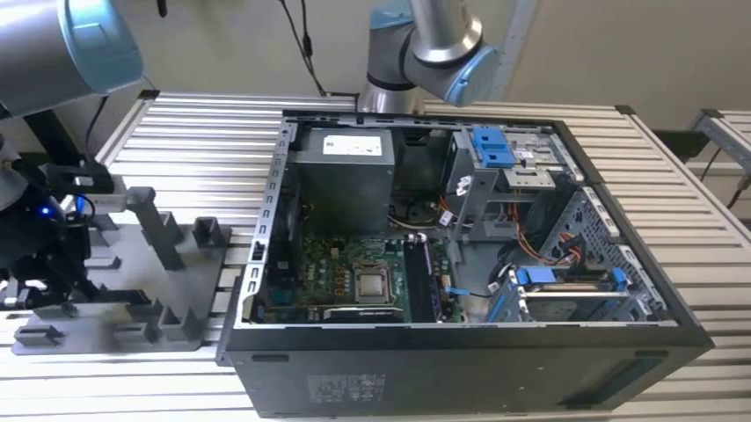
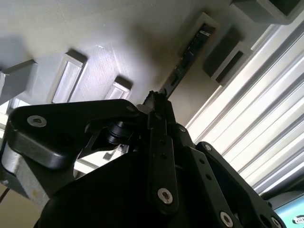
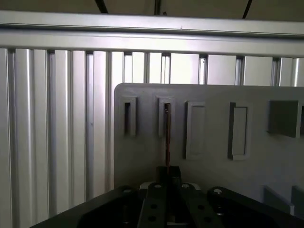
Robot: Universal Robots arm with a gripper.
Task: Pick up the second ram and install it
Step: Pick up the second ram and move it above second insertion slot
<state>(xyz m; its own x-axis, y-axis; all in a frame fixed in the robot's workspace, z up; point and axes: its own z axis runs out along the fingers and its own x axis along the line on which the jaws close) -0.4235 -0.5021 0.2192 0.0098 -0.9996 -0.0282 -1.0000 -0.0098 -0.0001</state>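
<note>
- At 9 o'clock in the exterior view: holder (image 1: 211,286) on the desk (image 1: 200,132), slotted to keep a stick on edge for grabbing from above.
- In the first wrist view: ram (image 3: 167,128) on edge in a holder slot, gripper (image 3: 167,173) at its near end; cannot tell whether pinching or merely straddling.
- Toward 3 o'clock: open case (image 1: 470,369), board (image 1: 352,268) exposed for seating.

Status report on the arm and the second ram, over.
Tool at one end of the second ram. Ram on edge, other end in a gray holder slot. Nothing seen blocking it.
</note>
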